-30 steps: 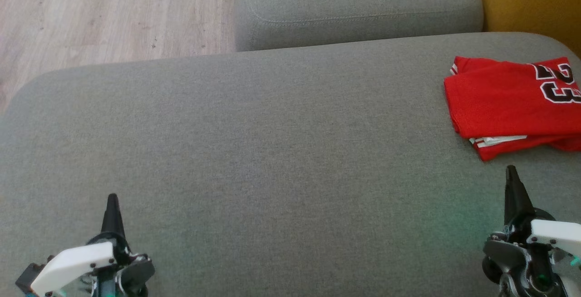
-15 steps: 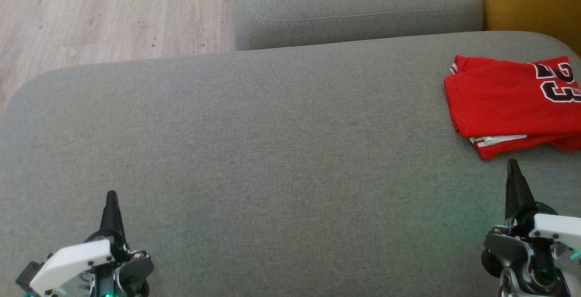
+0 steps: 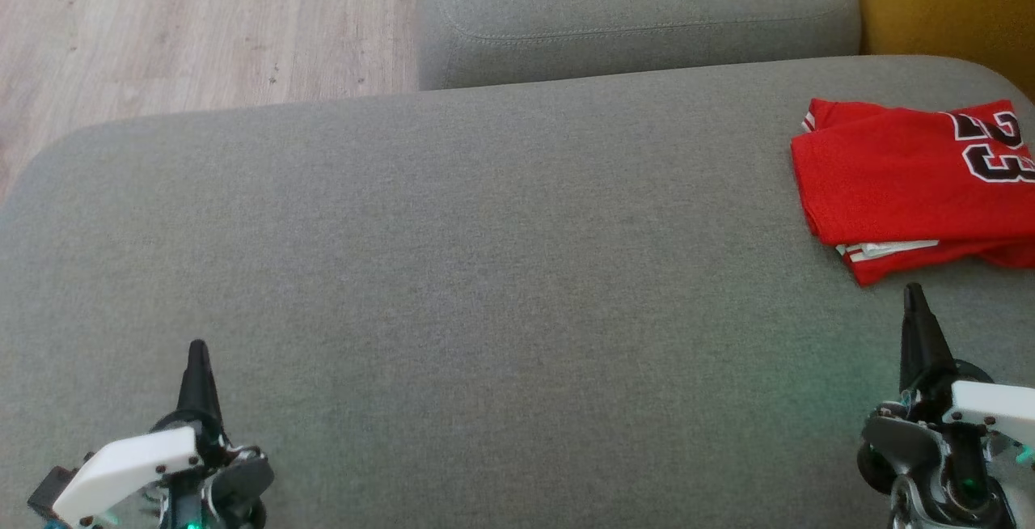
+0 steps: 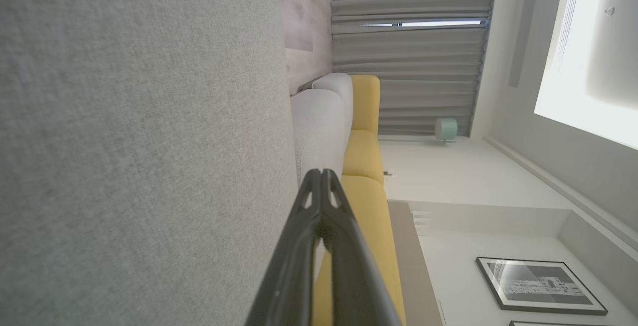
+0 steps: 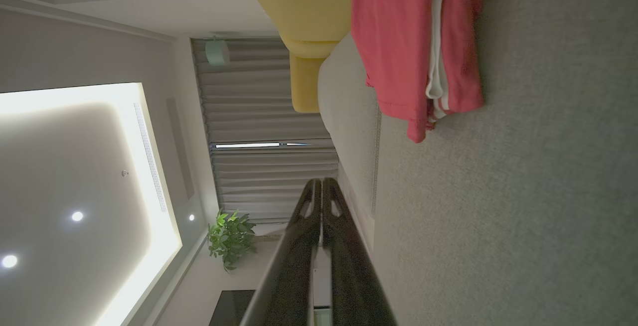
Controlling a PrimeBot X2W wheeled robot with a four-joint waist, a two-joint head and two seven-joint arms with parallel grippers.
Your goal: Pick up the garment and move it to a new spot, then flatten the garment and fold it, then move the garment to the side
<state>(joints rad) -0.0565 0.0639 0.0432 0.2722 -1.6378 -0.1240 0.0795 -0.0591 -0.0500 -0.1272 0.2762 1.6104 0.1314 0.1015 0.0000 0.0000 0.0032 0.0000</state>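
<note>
Folded jersey [image 3: 889, 189] lies just ahead of the right gripper [image 3: 914, 300], long axis sideways; left gripper [image 3: 196, 353] well apart; both pinched together, empty.

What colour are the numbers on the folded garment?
Black with white outlines, on the red garment; the head view shows them best.

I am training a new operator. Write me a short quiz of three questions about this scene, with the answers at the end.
1. True or false: the red jersey lies folded on the grey cushion.
2. Fill in: the left claw and the right claw are both ____, holding nothing.
3. Which claw is nearer the jersey? A) left claw B) right claw C) both equally
Key: 1 true; 2 shut; 3 B.
</note>
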